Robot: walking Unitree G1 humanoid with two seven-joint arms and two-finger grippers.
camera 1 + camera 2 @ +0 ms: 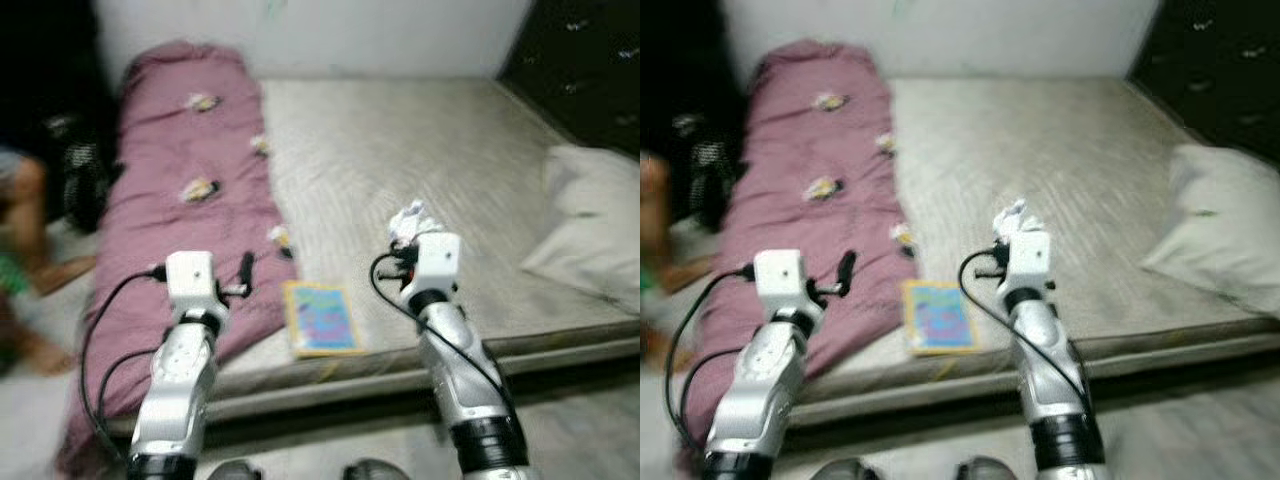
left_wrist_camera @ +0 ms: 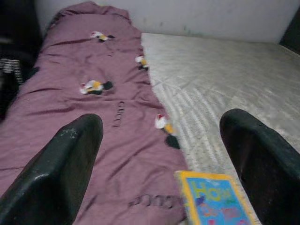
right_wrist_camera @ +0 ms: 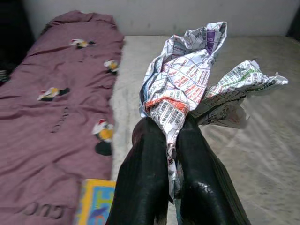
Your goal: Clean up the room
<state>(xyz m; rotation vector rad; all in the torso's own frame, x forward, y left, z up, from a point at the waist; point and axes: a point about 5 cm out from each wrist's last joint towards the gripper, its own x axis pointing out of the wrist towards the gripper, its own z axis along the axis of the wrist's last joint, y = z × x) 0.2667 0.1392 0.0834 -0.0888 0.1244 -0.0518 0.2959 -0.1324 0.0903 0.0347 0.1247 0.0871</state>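
The right hand (image 3: 171, 154) is closed on a crumpled newspaper (image 3: 187, 89), which sticks out beyond its fingertips, above the bed (image 1: 420, 150). The left hand (image 2: 164, 159) is wide open near the book (image 1: 320, 318).

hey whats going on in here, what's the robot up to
The robot stands at the edge of a mattress and is tidying it. Its right gripper is shut on a crumpled newspaper, held above the bed. Its left gripper is open and holds nothing, hovering over the purple blanket near a colourful children's book that lies at the mattress edge. A white pillow sits on the robot's right, and a person is partly in view at the far left.
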